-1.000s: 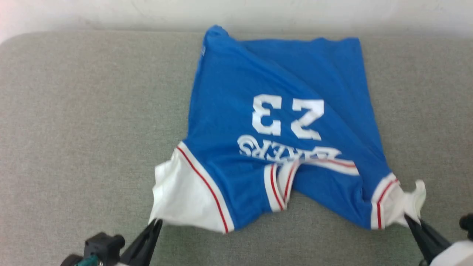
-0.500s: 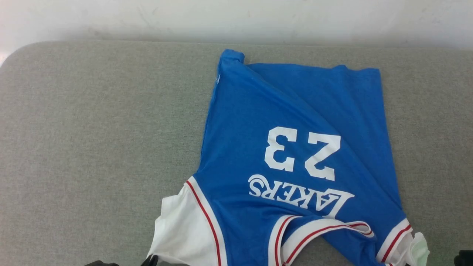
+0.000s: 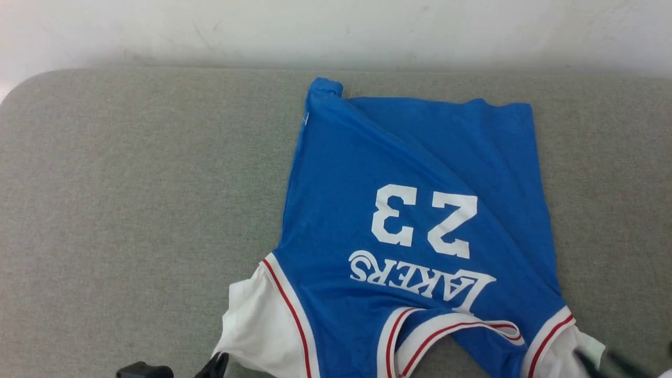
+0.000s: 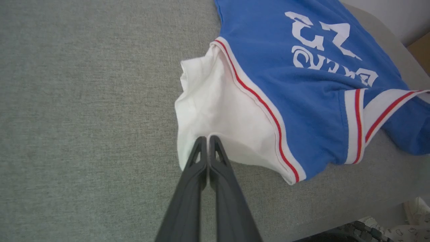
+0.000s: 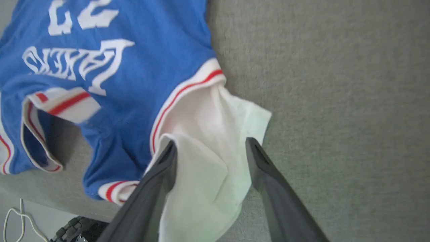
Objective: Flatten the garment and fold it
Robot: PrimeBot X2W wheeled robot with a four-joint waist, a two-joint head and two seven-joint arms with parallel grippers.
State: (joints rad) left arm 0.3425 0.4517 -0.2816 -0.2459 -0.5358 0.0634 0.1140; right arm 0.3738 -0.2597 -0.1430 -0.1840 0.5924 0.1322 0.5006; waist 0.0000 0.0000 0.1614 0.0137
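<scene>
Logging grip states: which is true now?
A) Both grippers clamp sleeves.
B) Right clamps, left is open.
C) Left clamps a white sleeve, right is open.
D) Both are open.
C: the left gripper is shut on a white sleeve of the garment; the right gripper has its fingers apart around the other sleeve.

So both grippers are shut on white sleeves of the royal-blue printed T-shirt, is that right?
No: the right wrist view shows the right gripper open astride a white sleeve of the T-shirt; the left gripper is shut on the other.
</scene>
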